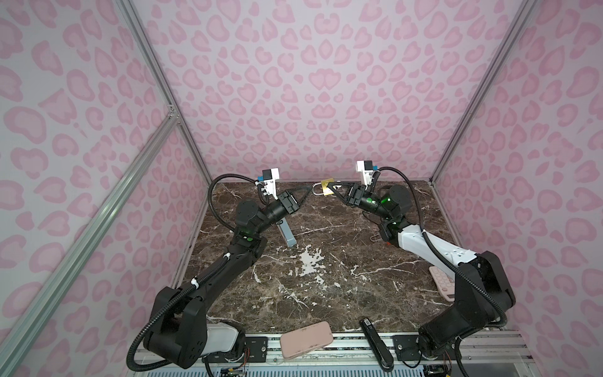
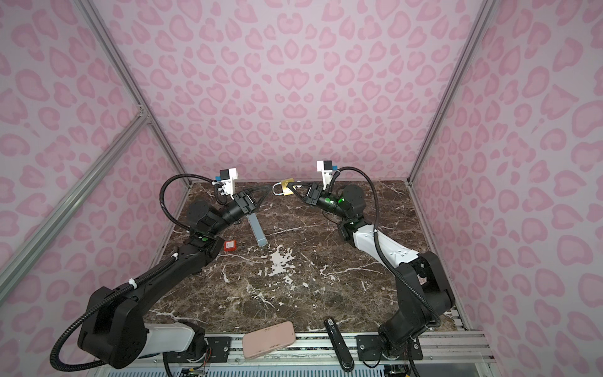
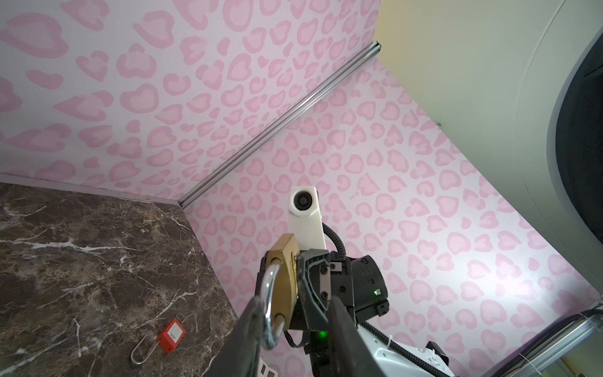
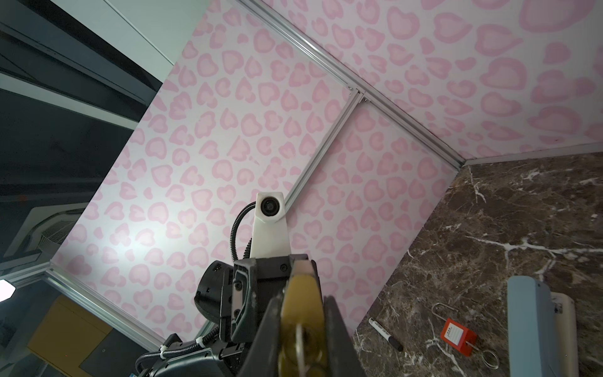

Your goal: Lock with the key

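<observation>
1. Above the desk's (image 1: 326, 287) far edge, the brass padlock (image 1: 327, 190) is up in the air, its body clamped in the right hand (image 1: 332, 192).
2. The left hand (image 1: 309, 188) sits at the shackle (image 3: 269, 293), fingers parted, gripping nothing.
3. Likely step: closing the shackle. I cannot tell whether it is latched.
4. Next: a thin metal sliver (image 4: 299, 336) at the keyway may be the key. The right hand must pinch and turn it while the left holds firm.

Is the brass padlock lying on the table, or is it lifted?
Lifted. The right gripper clamps the padlock, which hangs clear above the table in both top views.
</observation>
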You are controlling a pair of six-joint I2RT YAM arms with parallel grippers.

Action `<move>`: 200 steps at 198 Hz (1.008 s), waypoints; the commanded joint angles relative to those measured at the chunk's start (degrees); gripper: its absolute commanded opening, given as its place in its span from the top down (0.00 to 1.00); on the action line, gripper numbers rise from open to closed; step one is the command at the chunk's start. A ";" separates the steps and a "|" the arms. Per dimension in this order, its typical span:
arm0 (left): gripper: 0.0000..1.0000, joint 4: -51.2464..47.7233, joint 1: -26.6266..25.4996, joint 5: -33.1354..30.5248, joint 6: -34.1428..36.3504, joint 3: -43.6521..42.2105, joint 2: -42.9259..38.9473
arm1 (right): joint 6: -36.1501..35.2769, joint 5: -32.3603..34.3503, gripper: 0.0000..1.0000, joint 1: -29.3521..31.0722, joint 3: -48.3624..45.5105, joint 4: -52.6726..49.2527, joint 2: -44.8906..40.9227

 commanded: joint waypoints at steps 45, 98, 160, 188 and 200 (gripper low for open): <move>0.58 0.71 -0.55 2.22 0.25 -0.19 0.86 | 5.46 0.15 1.00 0.94 -0.34 12.71 1.63; 0.86 0.86 -1.07 2.05 0.28 0.10 1.23 | 2.43 -0.04 1.00 2.58 -0.16 9.18 1.79; 0.96 0.42 -0.98 2.22 0.25 -0.18 1.21 | -0.96 -3.21 0.47 1.24 -0.67 3.64 -0.65; 0.96 0.17 -0.91 2.55 0.28 0.36 1.23 | -1.22 -4.30 0.42 -0.76 -2.16 2.86 -2.13; 0.96 0.24 -0.94 2.57 0.12 0.42 1.37 | -0.99 -4.92 0.42 -1.18 -2.32 2.76 -2.33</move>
